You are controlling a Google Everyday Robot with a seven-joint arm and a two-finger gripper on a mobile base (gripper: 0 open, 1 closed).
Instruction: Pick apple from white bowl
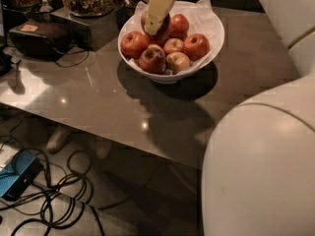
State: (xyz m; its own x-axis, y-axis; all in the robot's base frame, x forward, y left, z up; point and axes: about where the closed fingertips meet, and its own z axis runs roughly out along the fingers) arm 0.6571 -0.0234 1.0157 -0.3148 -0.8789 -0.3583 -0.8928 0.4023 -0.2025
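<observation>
At the back left of the white bowl (217,43), the apple (166,32) lies partly behind the gripper (156,23); whether it is gripped cannot be told, so a firm squeeze and straight lift clear of the smaller apples (153,59) seems wise

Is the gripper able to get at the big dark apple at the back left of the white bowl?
Yes: the gripper is already right by the apple at the back left of the white bowl, and nothing covers it.

Glossy white rounded arm shells (261,171); cream fingers (156,11) above the white bowl (212,47).
</observation>
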